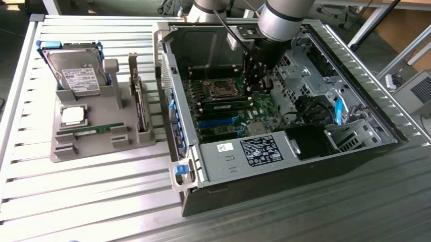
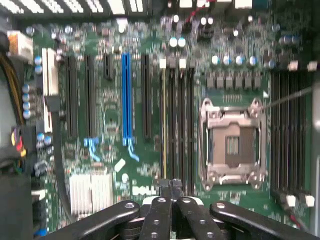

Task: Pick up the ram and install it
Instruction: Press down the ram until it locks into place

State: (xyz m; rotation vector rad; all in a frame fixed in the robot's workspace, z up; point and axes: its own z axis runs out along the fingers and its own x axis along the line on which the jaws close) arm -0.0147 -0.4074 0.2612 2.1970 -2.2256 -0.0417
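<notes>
1. Item: the ram (image 1: 229, 105), a thin green circuit-board stick. It lies along the memory slots on the motherboard (image 1: 225, 113), inside the open computer case (image 1: 377, 116), just beside the empty processor socket (image 1: 219, 89). Whether it is fully seated cannot be told.
2. Duplicate: a second ram stick (image 1: 90, 130) stands on its long edge in the grey holder tray (image 1: 101, 146) on the slatted table (image 1: 81, 201), at the exterior view's left, well apart from the case.
3. Other tray stock: a hard drive (image 1: 78, 75) standing upright, a square silver processor chip (image 1: 72, 115), and a dark expansion card (image 1: 139, 108) on edge.
4. Gripper (image 2: 171, 186): jaws pressed together, nothing between them. It hangs over the motherboard near the memory slots (image 2: 177, 125), above the ram in the case and not visibly touching it.
5. Handling, judged: light and stiff, but thin, so it likely snaps or flexes under a twisting load. Chips and edge contacts are probably fragile and best left untouched.
6. Hold, judged: across the two flat faces near the middle of the long upper edge, keeping the stick upright and square to its slot.
7. Surface, judged: smooth board faces may slip under a light pinch; firm, even pressure suits it.
</notes>
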